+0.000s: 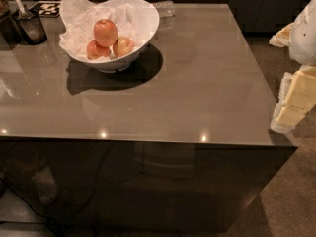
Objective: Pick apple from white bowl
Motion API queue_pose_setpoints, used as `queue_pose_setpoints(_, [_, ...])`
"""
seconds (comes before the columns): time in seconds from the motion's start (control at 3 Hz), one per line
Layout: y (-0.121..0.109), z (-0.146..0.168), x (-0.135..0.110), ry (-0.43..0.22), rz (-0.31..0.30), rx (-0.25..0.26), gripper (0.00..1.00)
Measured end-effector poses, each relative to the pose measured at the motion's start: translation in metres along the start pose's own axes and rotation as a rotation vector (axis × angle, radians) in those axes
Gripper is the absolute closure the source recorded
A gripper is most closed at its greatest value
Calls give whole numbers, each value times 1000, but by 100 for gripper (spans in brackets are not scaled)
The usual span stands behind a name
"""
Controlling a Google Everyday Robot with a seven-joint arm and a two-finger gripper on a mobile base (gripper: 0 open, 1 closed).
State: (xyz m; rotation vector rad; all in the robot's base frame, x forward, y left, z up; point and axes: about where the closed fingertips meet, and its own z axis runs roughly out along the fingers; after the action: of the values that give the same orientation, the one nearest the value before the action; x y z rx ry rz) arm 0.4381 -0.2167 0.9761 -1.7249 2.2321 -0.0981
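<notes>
The apple [105, 32], the largest of three and evenly pinkish orange-red, rests on top of the other two in the white bowl [148, 19]. The bowl stands at the table's far left and is lined with crumpled white paper [79, 19]. A smaller deeper-red apple [96, 50] lies below the big one to the left, and an apple with yellow patches [124, 46] lies to the right. My gripper [292, 101], white with yellowish parts, hangs at the right edge of the view. It is past the table's right side, far from the bowl, and holds nothing that I can see.
The glossy grey-brown table [197, 93] has its front edge near the middle of the view. A dark container with a utensil [29, 26] stands at the far left, with a black-and-white marker tag [47, 8] behind it. A clear plastic item [166, 7] lies behind the bowl. Carpet [291, 191] is at the right.
</notes>
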Motion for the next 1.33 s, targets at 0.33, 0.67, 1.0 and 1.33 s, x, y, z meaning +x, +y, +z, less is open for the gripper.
queue_pose_setpoints(0.33, [0, 0, 0, 0, 0, 0, 0])
queue_pose_setpoints(0.67, [-4, -3, -5, 15, -6, 16, 0])
queue_pose_setpoints(1.0, [-22, -4, -22, 70, -33, 25, 0])
queue_pose_setpoints(1.33, [-33, -8, -40, 120, -102, 54, 0])
